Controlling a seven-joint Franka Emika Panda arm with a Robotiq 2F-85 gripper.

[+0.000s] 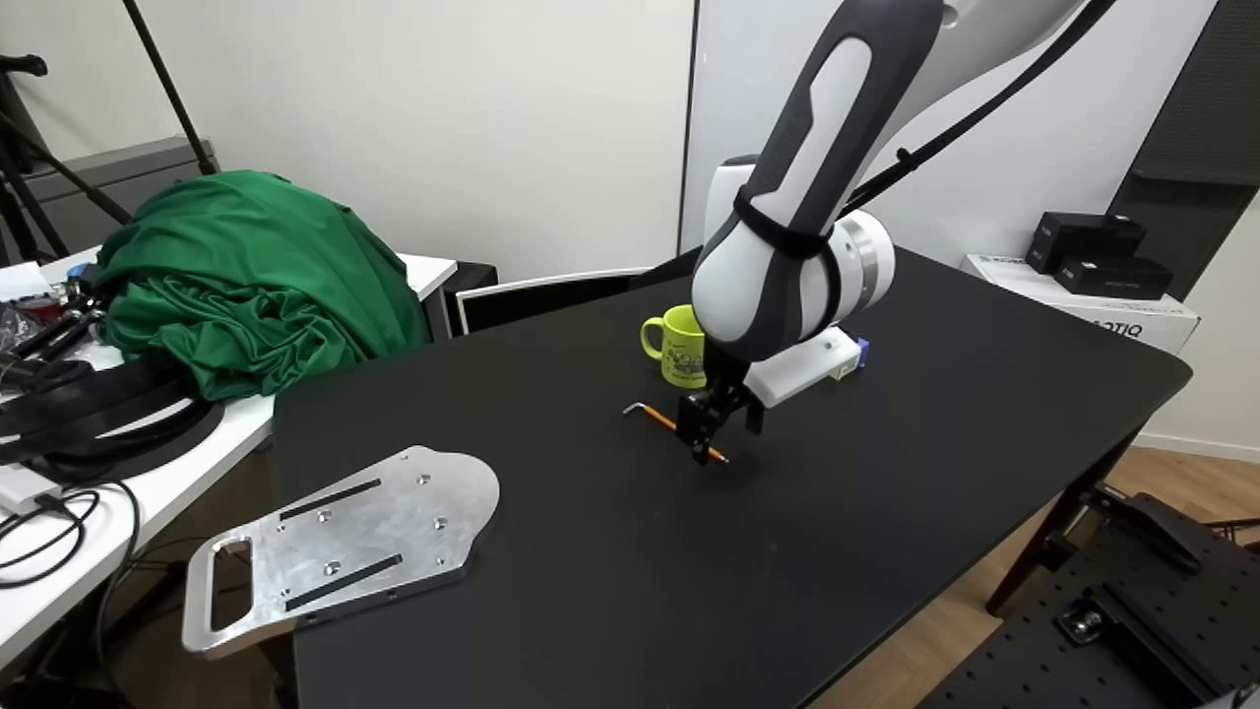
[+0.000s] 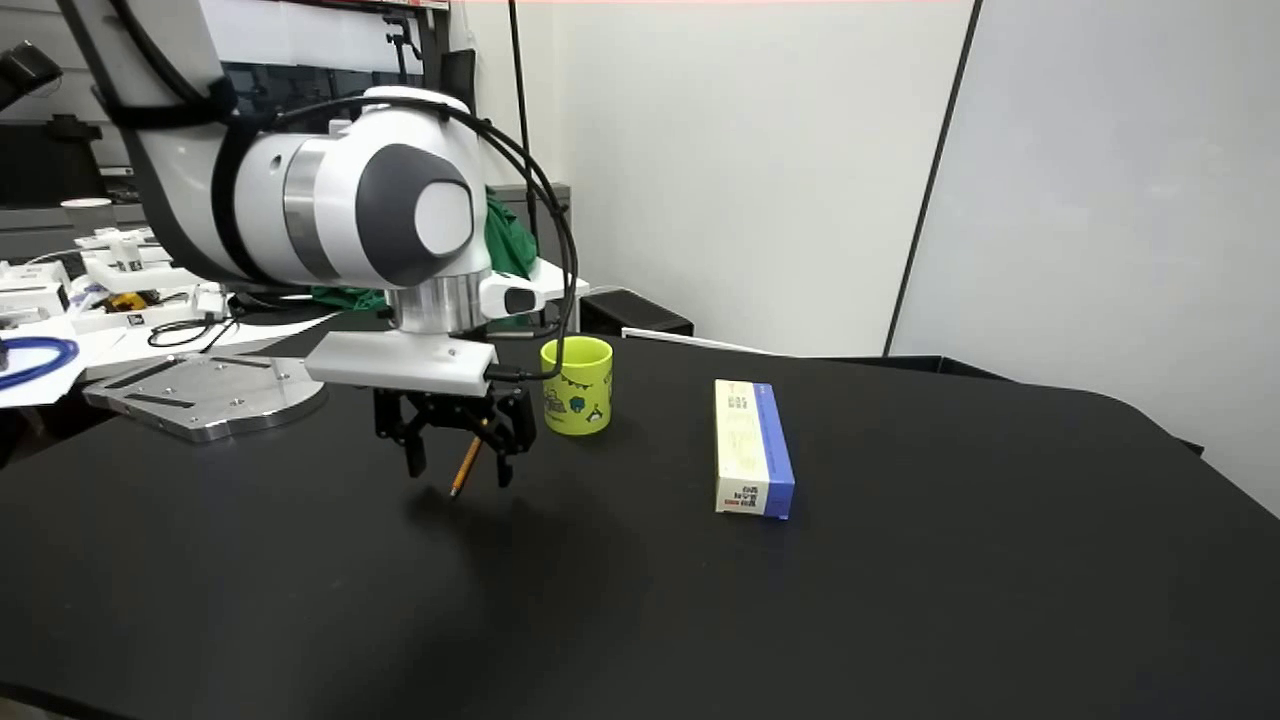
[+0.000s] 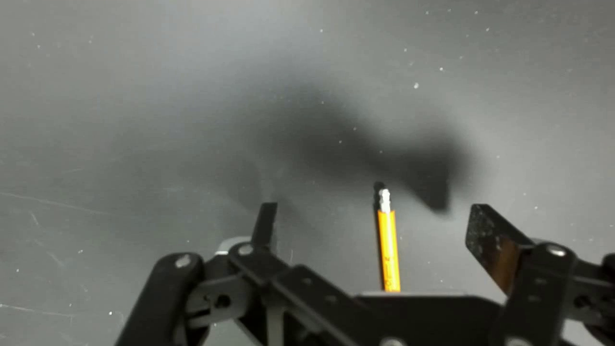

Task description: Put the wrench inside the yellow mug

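Note:
The wrench is a thin orange rod with a bent metal end, lying on the black table in an exterior view (image 1: 659, 418). Its orange shaft also shows in an exterior view (image 2: 467, 465). In the wrist view the wrench (image 3: 388, 250) lies between the spread fingers, its straight silver tip pointing up the picture and its other end hidden behind the gripper body. My gripper (image 3: 374, 216) is open and empty, just above the table over the wrench. The yellow mug (image 2: 578, 390) stands upright beside the gripper; in an exterior view (image 1: 681, 350) its handle shows and the arm covers part of it.
A yellow-white and blue box (image 2: 750, 450) lies on the table, partly hidden behind the gripper in an exterior view (image 1: 847, 362). A flat metal plate (image 1: 364, 542) lies at the table edge. A green cloth (image 1: 256, 286) covers things on a white side table.

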